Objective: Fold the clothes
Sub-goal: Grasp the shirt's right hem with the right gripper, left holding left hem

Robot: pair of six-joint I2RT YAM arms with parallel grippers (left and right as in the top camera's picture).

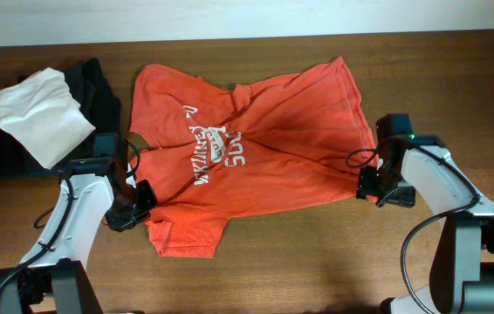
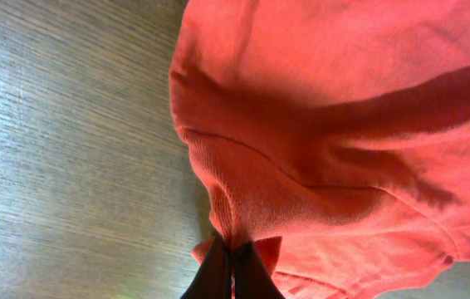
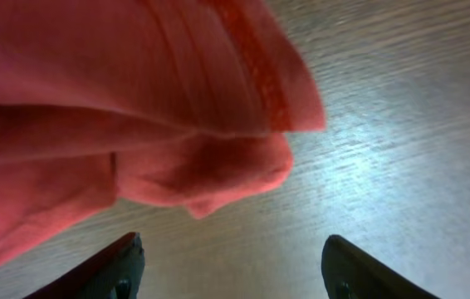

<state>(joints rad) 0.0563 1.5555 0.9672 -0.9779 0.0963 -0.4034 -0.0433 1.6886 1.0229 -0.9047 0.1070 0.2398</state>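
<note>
The orange-red T-shirt [image 1: 264,148] lies spread and rumpled on the wooden table, white lettering [image 1: 212,150] facing up. My left gripper [image 1: 139,202] is at the shirt's left edge near the lower sleeve. In the left wrist view its fingers [image 2: 233,267] are shut on a pinched ridge of the shirt [image 2: 343,124]. My right gripper [image 1: 369,187] is at the shirt's right edge. In the right wrist view its fingers [image 3: 231,267] are wide open above bare table, with a folded lump of the shirt hem [image 3: 94,100] just ahead of them, not between them.
A folded white garment [image 1: 37,113] lies on dark folded garments [image 1: 99,87] at the table's far left, close to my left arm. The table's back edge [image 1: 247,35] runs along the top of the overhead view. Bare wood [image 1: 317,262] lies in front of the shirt.
</note>
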